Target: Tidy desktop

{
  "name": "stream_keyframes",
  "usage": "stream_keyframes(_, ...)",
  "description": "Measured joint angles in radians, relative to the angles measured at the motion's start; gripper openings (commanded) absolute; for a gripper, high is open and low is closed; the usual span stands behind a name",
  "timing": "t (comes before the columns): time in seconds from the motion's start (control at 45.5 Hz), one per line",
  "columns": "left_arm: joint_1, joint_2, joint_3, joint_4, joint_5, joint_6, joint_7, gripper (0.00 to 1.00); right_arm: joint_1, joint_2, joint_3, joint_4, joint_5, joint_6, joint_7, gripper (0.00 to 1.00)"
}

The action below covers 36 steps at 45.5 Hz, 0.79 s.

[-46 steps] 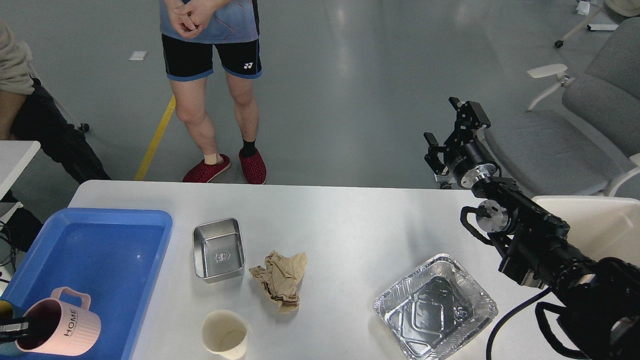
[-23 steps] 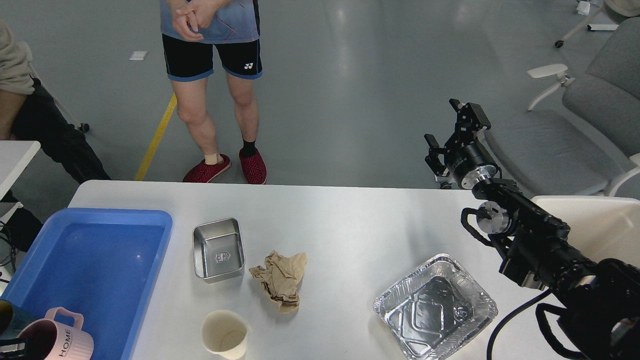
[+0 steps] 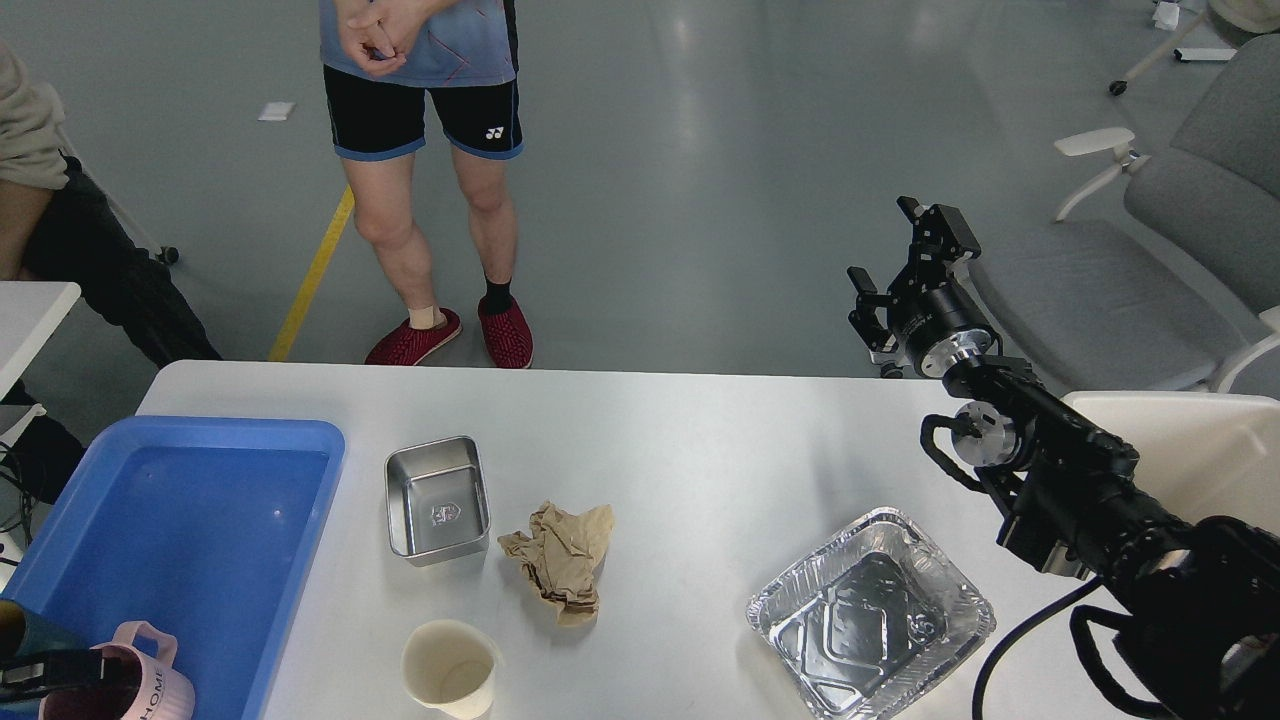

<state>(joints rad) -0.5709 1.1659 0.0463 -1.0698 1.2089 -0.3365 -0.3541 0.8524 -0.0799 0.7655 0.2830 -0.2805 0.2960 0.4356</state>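
Observation:
The white desktop [image 3: 700, 450] holds a steel tin [image 3: 437, 498], crumpled brown paper [image 3: 560, 558], a paper cup [image 3: 450, 668] and a foil tray [image 3: 870, 612]. A blue tray [image 3: 170, 540] sits at the desktop's left end. My left gripper [image 3: 45, 668] shows only as a dark finger at the bottom left edge, opening at the rim of a pink mug [image 3: 140, 685] over the blue tray's near corner. My right gripper [image 3: 893, 252] is open and empty, raised beyond the desktop's far right edge.
A person [image 3: 420, 150] stands just beyond the far edge, and another sits at the far left. A grey office chair [image 3: 1180, 200] stands at the right. A small white table corner [image 3: 30, 310] is at the left, and a white surface [image 3: 1190, 440] lies behind my right arm.
My left gripper has carried the pink mug down and left, so its lower part is now cut off by the bottom edge. My right arm has barely moved.

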Motion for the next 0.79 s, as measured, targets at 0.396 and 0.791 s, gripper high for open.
stream_keyframes(0.396, -0.088, 0.049, -0.007, -0.029, -0.006, -0.09, -0.045, 0.85, 0.005, 0.0, 0.0, 0.0, -0.006, 0.0, -0.001, 1.0)
stream_keyframes(0.791, -0.227, 0.199, -0.033, -0.111, -0.003, -0.218, -0.069, 0.85, 0.005, -0.002, 0.0, 0.001, -0.006, 0.0, -0.001, 1.0)
